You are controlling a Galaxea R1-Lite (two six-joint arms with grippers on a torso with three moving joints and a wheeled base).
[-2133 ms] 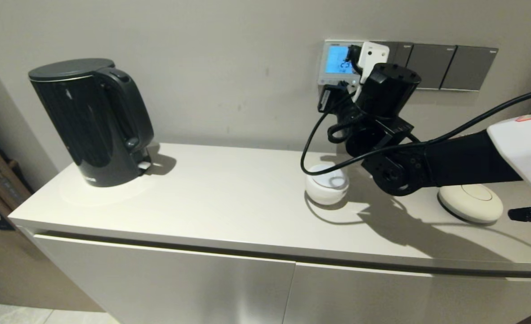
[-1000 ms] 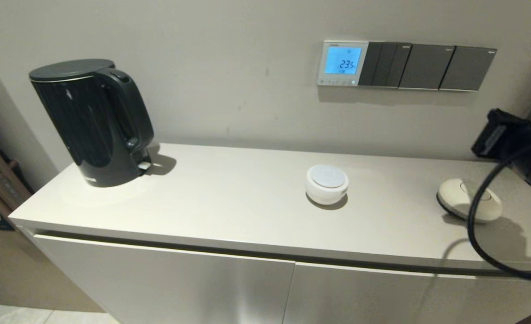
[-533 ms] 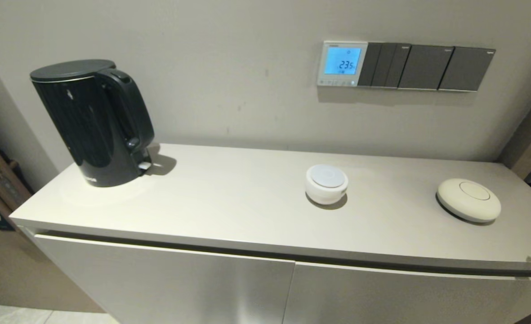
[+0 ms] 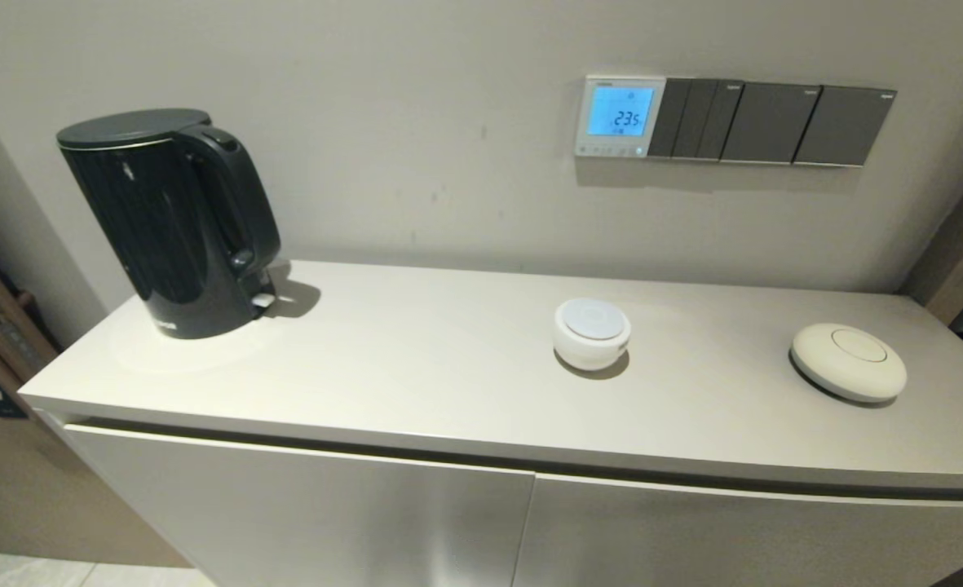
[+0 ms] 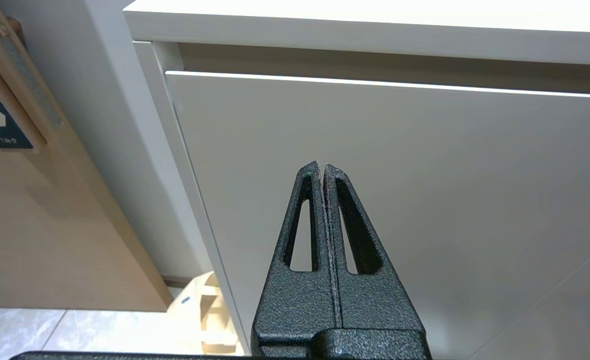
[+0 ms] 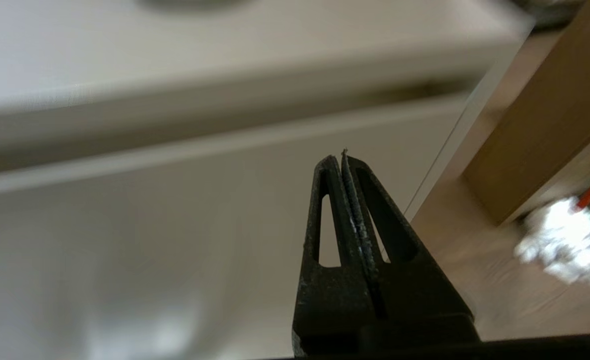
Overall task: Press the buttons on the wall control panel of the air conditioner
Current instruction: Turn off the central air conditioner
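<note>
Buttons [image 4: 609,150] on wall control panel [image 4: 620,116]: tiny, stiff, fixed; poke w/ 1 fingertip, don't grasp. Left gripper [image 5: 323,167] & right gripper [image 6: 342,156] both closed tight, empty, down by cabinet front.

Control panel [image 4: 618,116] on wall above cabinet top [image 4: 416,383], w/ row of buttons [image 4: 609,150] along its bottom edge. Switch plates [image 4: 770,122] touch panel's right side, running right in a line. Kettle [image 4: 167,220] at far left of top, near wall. Small round puck [image 4: 592,333] mid-right, below panel & well apart from kettle. Flat disc [image 4: 848,361] further right, near the end. Cabinet doors [image 4: 302,522] under the top. Both grippers, left gripper [image 5: 323,170] & right gripper [image 6: 341,159], low, in front of doors.
</note>
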